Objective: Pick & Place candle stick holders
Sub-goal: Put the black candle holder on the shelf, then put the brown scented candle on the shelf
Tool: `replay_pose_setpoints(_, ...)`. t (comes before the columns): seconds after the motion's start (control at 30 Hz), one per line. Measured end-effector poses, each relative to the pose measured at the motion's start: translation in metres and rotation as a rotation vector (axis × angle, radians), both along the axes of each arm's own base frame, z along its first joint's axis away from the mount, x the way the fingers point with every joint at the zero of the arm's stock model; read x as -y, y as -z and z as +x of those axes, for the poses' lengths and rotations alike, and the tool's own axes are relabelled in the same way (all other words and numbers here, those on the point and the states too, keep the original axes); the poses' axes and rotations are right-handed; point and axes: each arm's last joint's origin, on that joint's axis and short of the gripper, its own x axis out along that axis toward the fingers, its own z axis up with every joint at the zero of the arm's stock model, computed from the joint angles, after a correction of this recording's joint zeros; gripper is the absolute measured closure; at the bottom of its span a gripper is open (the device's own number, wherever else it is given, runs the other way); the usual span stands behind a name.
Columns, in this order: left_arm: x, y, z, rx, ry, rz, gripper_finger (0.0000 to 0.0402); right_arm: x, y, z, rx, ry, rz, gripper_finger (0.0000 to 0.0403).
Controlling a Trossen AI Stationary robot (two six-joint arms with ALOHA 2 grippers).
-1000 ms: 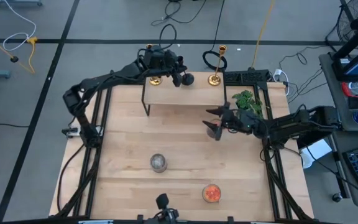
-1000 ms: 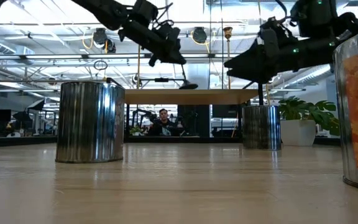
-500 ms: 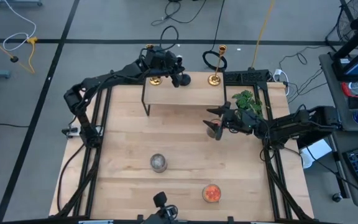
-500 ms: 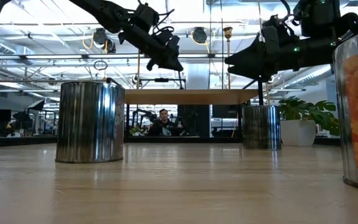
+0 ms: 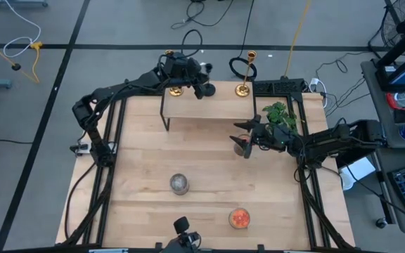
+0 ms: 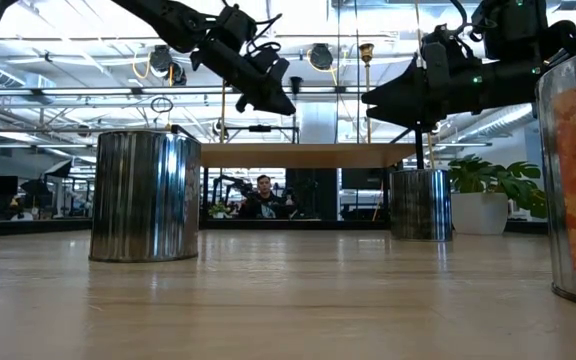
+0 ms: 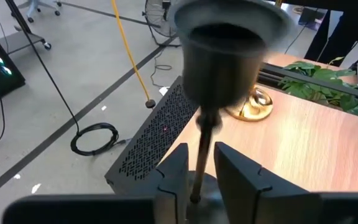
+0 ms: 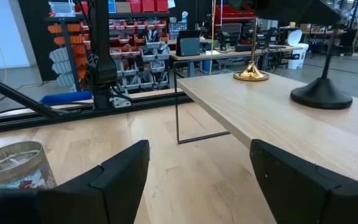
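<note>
A black candlestick stands on the raised wooden shelf at the table's far side, between two gold candlesticks. My left gripper is opening around its stem. My right gripper hovers open just past the shelf's near edge, beside and above a glass cup with orange in it, which also shows in the right wrist view. A grey cup and an orange cup stand on the table nearer the front. My left gripper has the black candlestick's thin stem loose between its two opening fingers, below the cup-shaped top. The fingers lie across the stem. The candlestick stands nearly upright with its round base on the shelf.
A leafy green plant stands at the shelf's right end, close behind my right arm. The shelf stands on thin black legs. A person sits in the room beyond the table.
My left gripper has moved a little toward the table's left and down with the black candlestick. The candlestick has gone from slanted, base lifted above the shelf, to nearly upright with its base on the shelf.
</note>
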Motion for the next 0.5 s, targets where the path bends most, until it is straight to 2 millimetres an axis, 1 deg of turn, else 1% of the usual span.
replay_pose_setpoints(0.27,0.001,-0.001,0.001,0.008,0.002,0.003,0.0287,0.0,0.0,0.0,-0.004,0.0,0.001,0.0124)
replay_pose_setpoints(0.5,0.012,-0.012,-0.011,-0.042,-0.003,-0.03,0.0284,0.0,0.0,0.0,-0.004,0.0,0.0,0.0124)
